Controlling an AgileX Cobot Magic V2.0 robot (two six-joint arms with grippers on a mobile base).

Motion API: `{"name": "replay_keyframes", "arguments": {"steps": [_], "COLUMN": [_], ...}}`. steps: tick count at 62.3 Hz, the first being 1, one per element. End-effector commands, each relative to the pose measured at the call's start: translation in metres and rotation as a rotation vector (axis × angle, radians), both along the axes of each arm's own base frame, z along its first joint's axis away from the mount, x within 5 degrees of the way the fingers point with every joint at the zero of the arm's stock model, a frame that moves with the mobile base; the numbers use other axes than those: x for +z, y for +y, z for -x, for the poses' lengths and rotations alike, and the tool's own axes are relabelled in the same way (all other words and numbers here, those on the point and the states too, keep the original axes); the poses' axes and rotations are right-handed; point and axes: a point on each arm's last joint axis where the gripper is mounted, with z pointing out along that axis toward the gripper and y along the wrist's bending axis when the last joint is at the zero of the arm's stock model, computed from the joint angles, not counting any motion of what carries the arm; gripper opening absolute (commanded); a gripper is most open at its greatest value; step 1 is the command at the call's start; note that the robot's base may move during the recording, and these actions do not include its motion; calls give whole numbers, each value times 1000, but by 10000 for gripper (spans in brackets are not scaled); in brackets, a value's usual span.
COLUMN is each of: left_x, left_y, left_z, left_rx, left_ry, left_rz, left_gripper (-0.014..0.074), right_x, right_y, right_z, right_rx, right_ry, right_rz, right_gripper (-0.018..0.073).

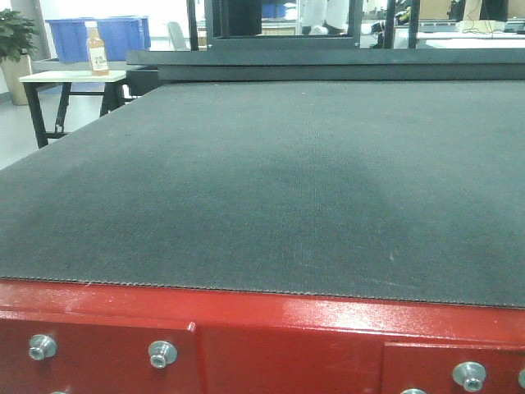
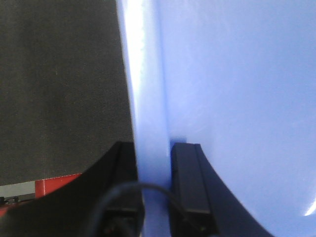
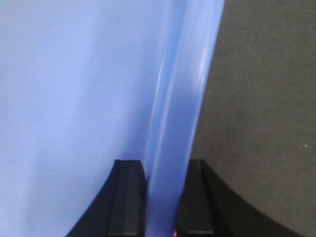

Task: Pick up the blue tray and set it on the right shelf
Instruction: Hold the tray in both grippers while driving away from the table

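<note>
The blue tray fills the right side of the left wrist view and the left side of the right wrist view. My left gripper is shut on the tray's left rim, one finger inside the tray and one outside. My right gripper is shut on the opposite rim in the same way. Whether the tray rests on the dark mat or hangs above it cannot be told. Neither the tray nor the grippers show in the front view. The right shelf is out of view.
The front view shows the wide dark mat on a red-framed table, with a black frame at its far end. At the far left stand a white side table with a bottle, deep blue bins and a plant.
</note>
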Motion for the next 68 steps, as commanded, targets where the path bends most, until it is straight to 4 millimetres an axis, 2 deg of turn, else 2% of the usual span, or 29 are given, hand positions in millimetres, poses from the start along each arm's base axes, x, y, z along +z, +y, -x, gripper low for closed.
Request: {"name": "replay_keyframes", "arguments": {"steps": [1,68], "left_x": [12,12], "left_y": [10,10], "left_z": [11,11], "left_rx": [-16,-16], "left_ry": [-38,-38], "left_rz": [-85,-85], "left_gripper": [-48,-48], "right_x": [18,18], "right_y": [-12,-12], "right_z": [4,4], "right_rx": [-10,-9], "right_ry": [-116,-118], "right_rz": [68,67], "right_gripper": [55,55]}}
